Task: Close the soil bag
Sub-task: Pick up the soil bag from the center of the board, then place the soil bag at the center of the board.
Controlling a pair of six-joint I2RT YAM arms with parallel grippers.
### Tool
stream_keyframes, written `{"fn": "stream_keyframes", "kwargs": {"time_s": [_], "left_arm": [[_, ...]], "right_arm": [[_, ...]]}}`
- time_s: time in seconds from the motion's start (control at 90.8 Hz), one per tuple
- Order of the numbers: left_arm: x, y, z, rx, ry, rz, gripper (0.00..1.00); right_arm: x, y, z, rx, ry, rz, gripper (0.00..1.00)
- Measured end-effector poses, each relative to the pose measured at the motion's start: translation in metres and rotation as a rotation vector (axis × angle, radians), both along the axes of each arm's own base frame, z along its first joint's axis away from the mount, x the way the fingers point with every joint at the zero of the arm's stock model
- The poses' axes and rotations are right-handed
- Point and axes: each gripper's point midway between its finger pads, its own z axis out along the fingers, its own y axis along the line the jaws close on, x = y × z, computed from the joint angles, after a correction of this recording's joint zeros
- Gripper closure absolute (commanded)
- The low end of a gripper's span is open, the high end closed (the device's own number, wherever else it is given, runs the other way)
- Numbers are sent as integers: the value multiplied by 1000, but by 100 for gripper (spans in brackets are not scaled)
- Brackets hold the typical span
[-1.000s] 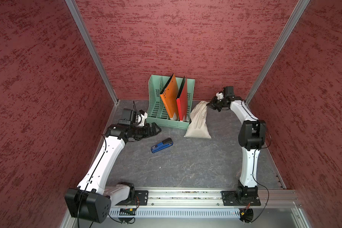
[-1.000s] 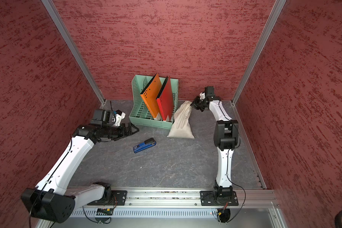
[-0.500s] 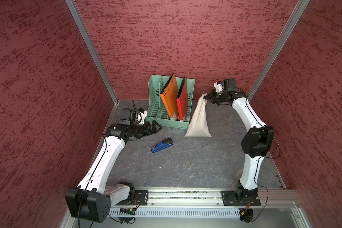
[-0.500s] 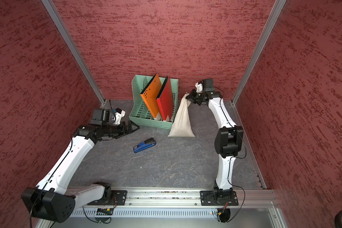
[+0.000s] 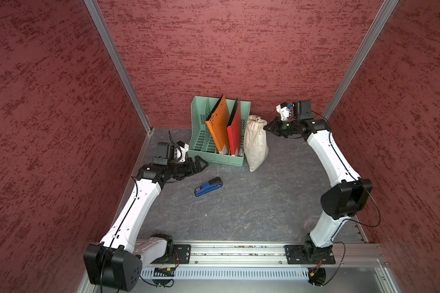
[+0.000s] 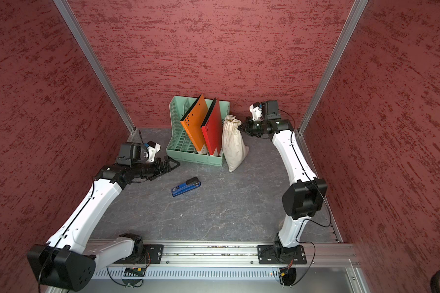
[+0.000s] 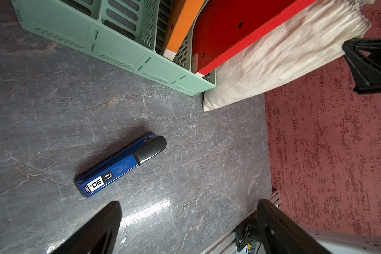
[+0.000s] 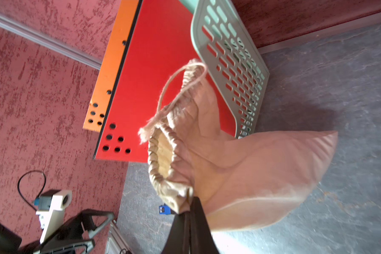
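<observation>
Dark red textured walls [image 5: 214, 50] on three sides, grey marbled tabletop [image 5: 239, 208], aluminium rail [image 5: 239, 253] along the near edge carrying both arm bases

Right gripper [image 5: 266, 127]: jaws clenched together, pinching the gathered rim of the soil bag [image 5: 255, 144] at the neck. The right wrist view shows the black fingers [image 8: 191, 224] meeting right at the hem. Whether they also catch a cord: cannot tell

Bag mouth not drawn closed; the opening shows inside the ruffled hem. One cord [image 8: 174, 88] seen, looping off the neck, with a frayed knotted end hanging free

Bag hangs from the right gripper, lifted off the tabletop, touching the end of the green file rack [image 5: 198, 121] nearer the right arm, just beside the red folder [image 5: 235, 129]. Bag top sits below the folder tips

Left gripper [image 5: 201, 163]: jaws released, spread wide, holding nothing. It hovers high over the tabletop near the rack's other front corner, well apart from the bag

Just beyond it a blue stapler [image 7: 119, 167] with a black lever lies flat between the two arms, apart from rack and bag

Writing: white label on the stapler reads "50", the small tag next to it looks like "24/6", and the brand word beside that is too small to be sure of

Counts: 1 bag, 1 rack, 2 folders (orange folder [image 5: 217, 124] plus the red one), 1 stapler, 2 arms
</observation>
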Motion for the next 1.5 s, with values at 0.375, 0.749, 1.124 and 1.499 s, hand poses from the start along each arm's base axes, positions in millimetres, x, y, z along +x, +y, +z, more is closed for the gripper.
{"fn": "stream_keyframes", "kwargs": {"time_s": [0.375,0.749,1.124,1.499], "left_arm": [[-5,-3,18,-57,-30,13,0],[-19,-7,35,-128,-45,21,0],[-24,-8,43,-152,-52,21,0],[-25,-12,54,-209,-27,37,0]], "right_arm": [[-60,2,71,10,-165,81,100],[-119,22,67,63,-137,174,100],[-156,43,60,86,-148,230,100],[-168,86,35,88,-122,330,100]]}}
